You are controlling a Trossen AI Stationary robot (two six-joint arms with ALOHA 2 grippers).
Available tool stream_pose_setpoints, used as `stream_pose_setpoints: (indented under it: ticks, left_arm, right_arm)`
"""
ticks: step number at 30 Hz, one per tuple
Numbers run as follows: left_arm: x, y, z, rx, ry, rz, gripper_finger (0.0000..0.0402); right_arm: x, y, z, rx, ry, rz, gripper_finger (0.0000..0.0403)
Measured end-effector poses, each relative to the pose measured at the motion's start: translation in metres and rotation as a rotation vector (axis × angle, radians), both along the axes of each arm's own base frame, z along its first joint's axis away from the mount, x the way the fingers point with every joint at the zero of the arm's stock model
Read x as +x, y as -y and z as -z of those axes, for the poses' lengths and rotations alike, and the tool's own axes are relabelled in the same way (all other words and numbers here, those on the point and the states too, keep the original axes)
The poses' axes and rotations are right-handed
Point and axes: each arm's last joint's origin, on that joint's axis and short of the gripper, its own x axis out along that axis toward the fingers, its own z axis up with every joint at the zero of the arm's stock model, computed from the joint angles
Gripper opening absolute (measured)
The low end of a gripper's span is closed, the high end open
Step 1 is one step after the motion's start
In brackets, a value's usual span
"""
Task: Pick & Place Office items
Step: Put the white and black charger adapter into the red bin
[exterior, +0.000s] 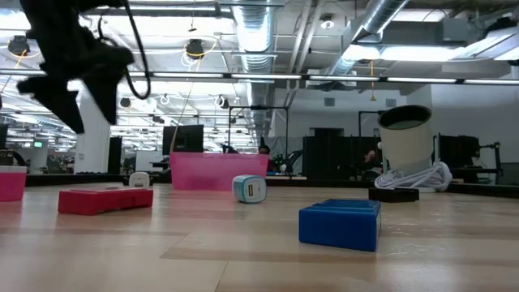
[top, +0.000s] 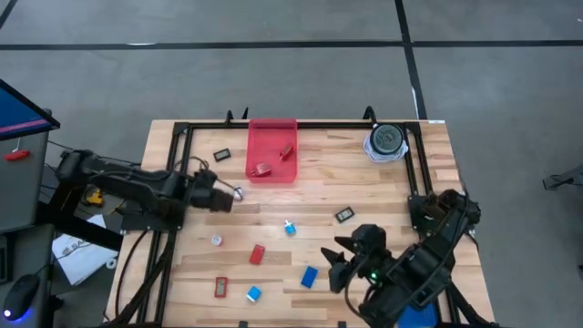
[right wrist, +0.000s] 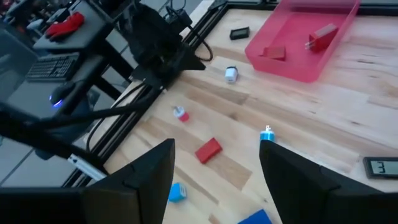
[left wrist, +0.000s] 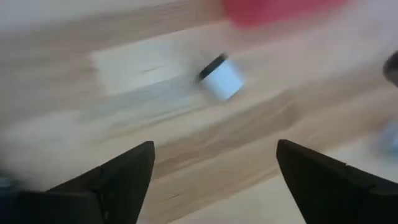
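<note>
The pale wooden worktop [top: 383,191] carries a translucent red rectangular tray [top: 272,137] holding two red blocks [top: 264,169]; roughly nine office items lie scattered outside. Left gripper [top: 230,196], jaws spread, nears a small white cube [left wrist: 222,77]. Right gripper [top: 339,260] waits, jaws spread.

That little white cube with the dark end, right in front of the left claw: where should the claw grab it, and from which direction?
Probably from straight above, fingers closing across its two flat opposite sides. The white cube lies alone on bare wood, clear of the red tray, so both sides look free. The left gripper is open beside it and should turn to match the cube's skew.
</note>
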Motion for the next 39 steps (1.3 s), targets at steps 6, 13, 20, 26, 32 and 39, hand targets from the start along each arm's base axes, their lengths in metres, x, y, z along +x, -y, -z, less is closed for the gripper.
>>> stream_pose_setpoints:
  ticks: [6,13,20,26,32,39]
  left_arm:
    - [0.012,-0.025,0.015,-0.103,0.237,-0.162,0.0295]
    - [0.022,-0.046,0.034,-0.119,0.122,-0.192,0.0275]
    - [0.032,-0.051,0.047,-0.169,0.095,-0.203,0.0276]
    - [0.040,-0.053,0.057,-0.187,0.083,-0.204,0.0276]
    - [0.048,-0.055,0.069,-0.203,0.070,-0.211,0.0276]
    - [0.053,-0.057,0.077,-0.190,0.063,-0.261,0.0248]
  right_arm:
    - [0.008,0.012,-0.001,0.005,0.000,0.038,0.0227]
    - [0.005,0.016,-0.007,0.016,0.013,0.040,0.0227]
    - [0.006,0.021,-0.010,0.016,0.016,0.049,0.0227]
    - [0.006,0.021,-0.010,0.015,0.016,0.048,0.0228]
    - [0.004,0.019,-0.010,0.013,0.015,0.040,0.0228]
    - [0.002,0.016,-0.010,0.022,0.022,0.031,0.0228]
